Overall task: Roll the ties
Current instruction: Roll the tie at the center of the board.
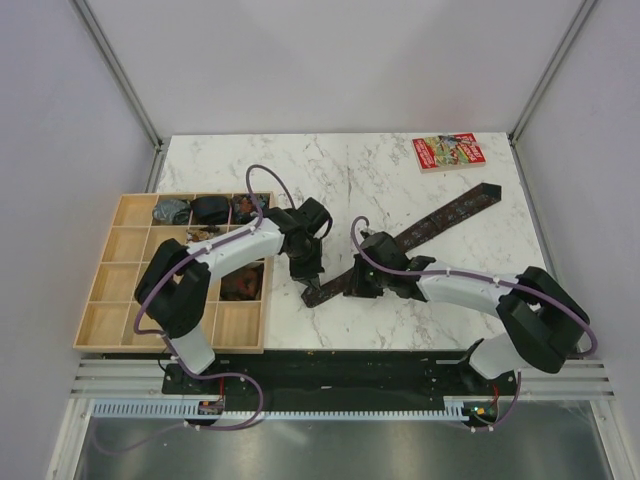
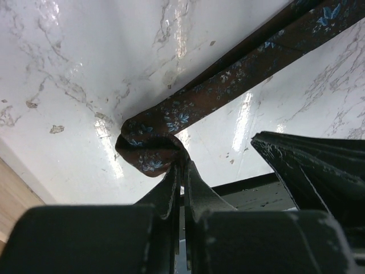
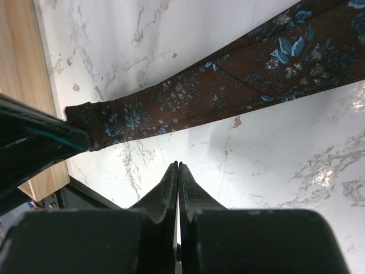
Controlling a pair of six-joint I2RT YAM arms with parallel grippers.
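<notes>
You've got the marble table [image 1: 400, 315] in front of you, with the wooden tray [image 1: 103, 320] on its left side and rolled bundles [image 1: 210, 208] in the tray's far row. Across the middle lies the tie [image 1: 440, 222]. Its long axis runs diagonally, from the wide end at the far right down to the narrow end near the arms.

Your left gripper [image 2: 183, 165] is the one on it. It is pinched tight on that narrow end, where the fabric has curled into a small first turn at the fingertips. Your right gripper [image 3: 178, 168] is closed on nothing and sits just on the near side of the strip, which crosses just beyond its tips.

From the left's pinch, the whole length stretches away to the far right. That's your rolling direction, I'd say.
</notes>
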